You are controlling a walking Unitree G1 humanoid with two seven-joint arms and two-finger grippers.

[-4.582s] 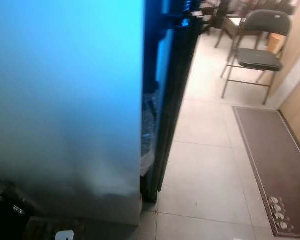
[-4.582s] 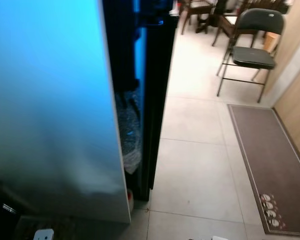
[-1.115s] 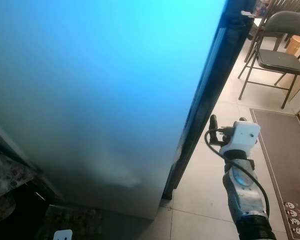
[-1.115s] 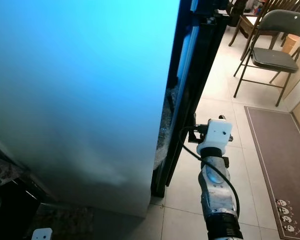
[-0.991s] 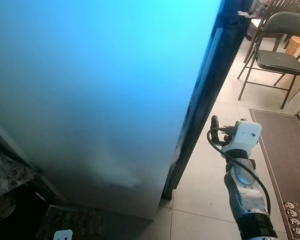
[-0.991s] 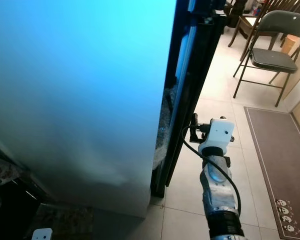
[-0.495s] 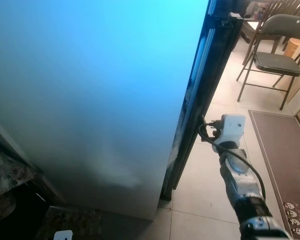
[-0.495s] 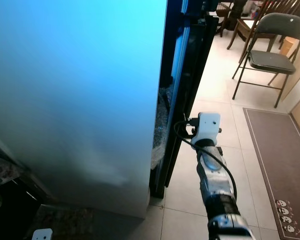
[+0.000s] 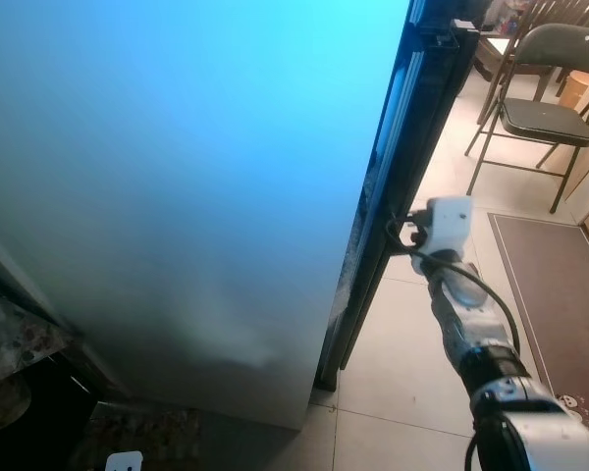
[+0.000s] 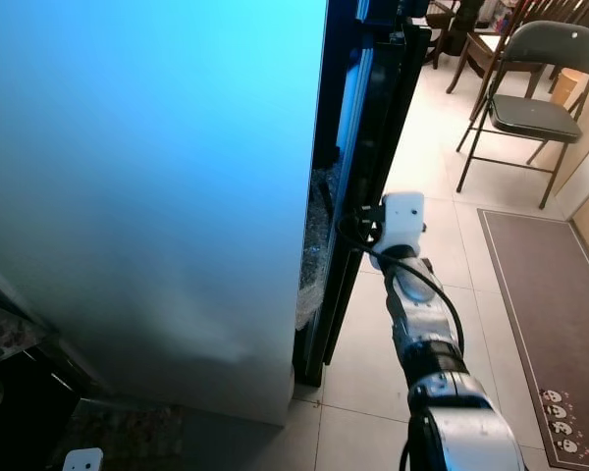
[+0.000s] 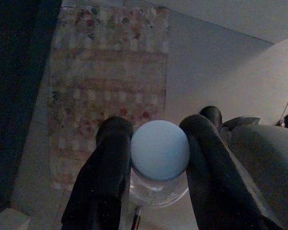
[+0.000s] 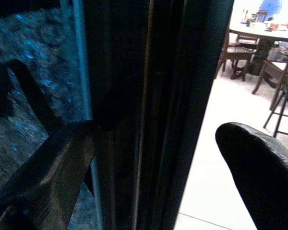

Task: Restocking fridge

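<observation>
The fridge's tall side panel (image 9: 196,177) glows blue on the left. Its black door (image 10: 378,118) stands slightly ajar, with crinkled plastic (image 10: 314,245) showing in the gap. My right gripper (image 10: 358,224) is stretched out to the door's edge about halfway up. In the right wrist view it (image 12: 153,163) is open, with one finger (image 12: 43,177) on the gap side, the other finger (image 12: 259,167) on the room side and the door edge between them. My left gripper (image 11: 153,153) hangs low, shut on a clear bottle with a pale blue cap (image 11: 160,149).
A black folding chair (image 9: 545,93) stands at the back right, and a brown mat (image 9: 560,294) lies along the right wall on the pale tiled floor. A dining table with chairs (image 12: 264,33) stands farther back. A patterned rug (image 11: 105,72) lies under the left gripper, and a dark cabinet (image 9: 20,392) is at lower left.
My right arm has come into view and reached forward and left. Its gripper went from clear of the door to straddling the door's edge. The head view shifted slightly.
</observation>
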